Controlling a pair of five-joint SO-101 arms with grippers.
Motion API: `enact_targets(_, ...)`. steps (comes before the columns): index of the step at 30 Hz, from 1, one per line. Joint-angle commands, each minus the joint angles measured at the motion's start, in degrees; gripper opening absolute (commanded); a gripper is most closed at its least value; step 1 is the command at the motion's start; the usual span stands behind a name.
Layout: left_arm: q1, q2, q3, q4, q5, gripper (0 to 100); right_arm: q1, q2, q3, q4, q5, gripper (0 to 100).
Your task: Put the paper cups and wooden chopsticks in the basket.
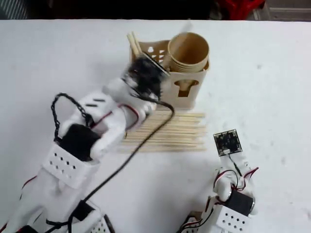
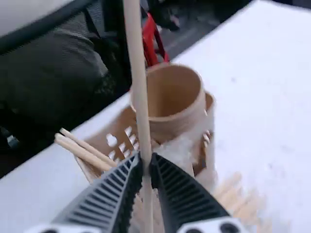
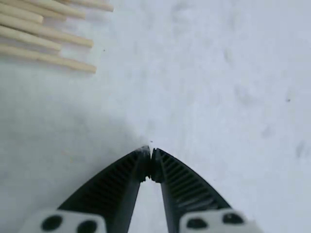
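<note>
The left end effector (image 2: 145, 158) is clamped on one wooden chopstick (image 2: 136, 73), over the basket (image 1: 187, 90). Two chopsticks (image 1: 133, 43) stand in the basket's left corner, beside one stack of nested paper cups (image 1: 188, 51); how many cups, I cannot tell. Many loose chopsticks (image 1: 170, 132) lie on the counter (image 1: 272, 87) before the basket. The right end effector (image 3: 149, 154) has its fingers together, close over the counter.
</note>
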Motion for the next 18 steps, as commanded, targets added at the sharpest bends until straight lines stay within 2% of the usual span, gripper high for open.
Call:
enact_targets(1,-4.3,0.5,-2.6,-19.6,6.2,2,0.4,-0.3,0.4,-0.5,0.4,1.8)
enact_targets(5,-5.8,4.4,-2.6,-32.2,10.1,2,0.4,-0.3,0.4,-0.5,0.4,1.8)
enact_targets(9,-6.6,10.4,-2.6,-40.0,13.2,2,0.4,-0.3,0.4,-0.5,0.4,1.8)
enact_targets(18,-10.0,18.3,-2.0,-42.0,19.7,2,0.4,-0.3,0.4,-0.5,0.4,1.8)
